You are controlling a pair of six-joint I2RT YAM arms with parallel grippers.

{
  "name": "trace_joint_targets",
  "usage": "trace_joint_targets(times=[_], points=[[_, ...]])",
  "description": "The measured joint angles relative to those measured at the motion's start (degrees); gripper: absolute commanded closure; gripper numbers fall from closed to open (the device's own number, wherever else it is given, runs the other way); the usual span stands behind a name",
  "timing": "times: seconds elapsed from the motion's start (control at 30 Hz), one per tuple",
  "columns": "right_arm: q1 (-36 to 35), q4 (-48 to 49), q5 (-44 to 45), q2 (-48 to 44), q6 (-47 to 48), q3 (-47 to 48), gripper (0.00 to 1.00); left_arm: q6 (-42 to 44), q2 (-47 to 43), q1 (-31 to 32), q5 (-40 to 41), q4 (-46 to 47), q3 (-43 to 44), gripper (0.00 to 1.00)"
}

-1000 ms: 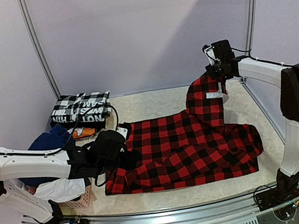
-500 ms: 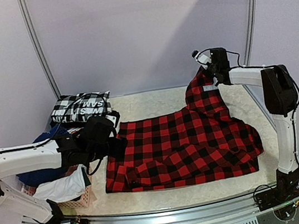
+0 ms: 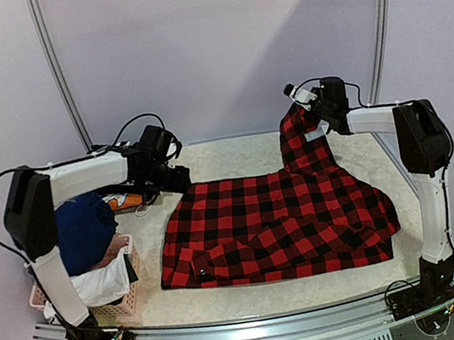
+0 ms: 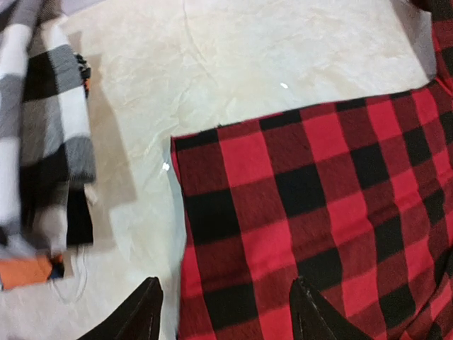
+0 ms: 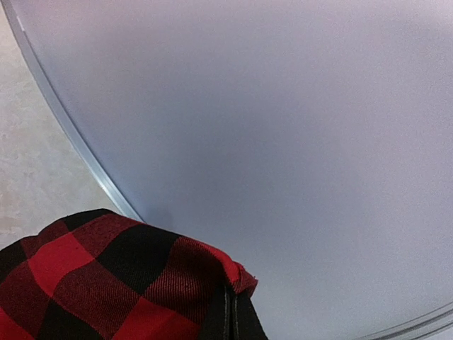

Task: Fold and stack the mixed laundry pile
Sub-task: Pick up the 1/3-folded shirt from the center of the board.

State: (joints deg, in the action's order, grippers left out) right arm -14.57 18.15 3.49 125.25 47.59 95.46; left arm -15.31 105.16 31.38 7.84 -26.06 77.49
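At the left edge of the table (image 3: 233, 156), a pink basket (image 3: 125, 303) is seen with a navy piece (image 3: 82, 230) and a white piece (image 3: 99, 285) of the mixed laundry pile heaped in it, neither yet folded. Behind it, a black-and-white checked garment (image 4: 42, 106) lies folded, with something orange (image 4: 25, 273) at its near side. The left gripper (image 4: 225, 297), held low beside the basket a second ago, has been swung out to the far left corner of the red-and-black plaid shirt (image 3: 278, 222). Its fingers are spread apart above that corner and nothing is held between them. The shirt is still laid out across the middle of the table. At the right, one end of the shirt is kept lifted off the table by the right gripper (image 3: 314, 114), whose fingers are clamped on the cloth. That gripper has been drawn slightly back and to the left.

The shirt is judged to be spread for folding, with a grasp of the free corner the likely next step. The checked garment lies near that corner and could be caught along with it. The rumpled near hem (image 3: 251, 273) is yet to be smoothed.
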Motion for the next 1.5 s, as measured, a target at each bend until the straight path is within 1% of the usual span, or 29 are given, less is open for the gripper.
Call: trace_joint_targets(times=[0.1,0.27,0.37,0.53,0.67,0.73,1.0,1.13,1.27,1.33,1.47,1.5], points=[[0.00,0.02,-1.27,0.00,0.39,-1.66,1.00,1.92,8.24,-3.45,-3.17,-3.50,8.74,0.36],[0.00,-0.02,-2.01,0.00,0.66,-2.56,1.00,4.20,19.52,-6.88,-6.45,-8.87,21.53,0.37],[0.00,0.44,-2.21,-0.04,0.85,-3.32,1.00,5.49,24.52,-8.07,-7.67,-11.17,27.15,0.39],[0.00,0.76,-2.36,-0.04,1.44,-6.03,1.00,6.47,30.03,-8.74,-8.87,-14.93,34.97,0.42],[0.00,0.83,-2.36,-0.04,1.84,-6.54,1.00,6.78,32.20,-8.76,-9.46,-16.41,38.32,0.46],[0.00,1.03,-2.36,-0.09,1.99,-6.58,1.00,6.97,32.92,-8.76,-9.60,-17.11,39.41,0.50],[0.00,1.53,-3.96,-1.44,2.21,-7.74,1.00,6.95,36.89,-8.79,-9.62,-19.32,42.49,0.55],[0.00,1.64,-4.35,-2.54,2.23,-8.17,1.00,6.93,38.36,-8.79,-9.51,-19.85,44.68,0.63],[0.00,1.66,-4.63,-3.61,2.23,-8.59,1.00,6.93,38.58,-8.83,-9.81,-19.89,45.09,0.77],[0.00,1.70,-4.74,-3.93,2.21,-8.61,1.00,6.86,38.75,-8.83,-10.08,-19.93,45.29,0.83],[0.00,2.05,-4.79,-4.07,2.23,-9.01,1.00,6.40,38.86,-8.90,-10.64,-19.69,45.38,1.00],[0.02,2.05,-4.83,-4.07,2.23,-9.20,1.00,6.40,38.86,-8.92,-10.97,-19.67,45.38,1.00]])
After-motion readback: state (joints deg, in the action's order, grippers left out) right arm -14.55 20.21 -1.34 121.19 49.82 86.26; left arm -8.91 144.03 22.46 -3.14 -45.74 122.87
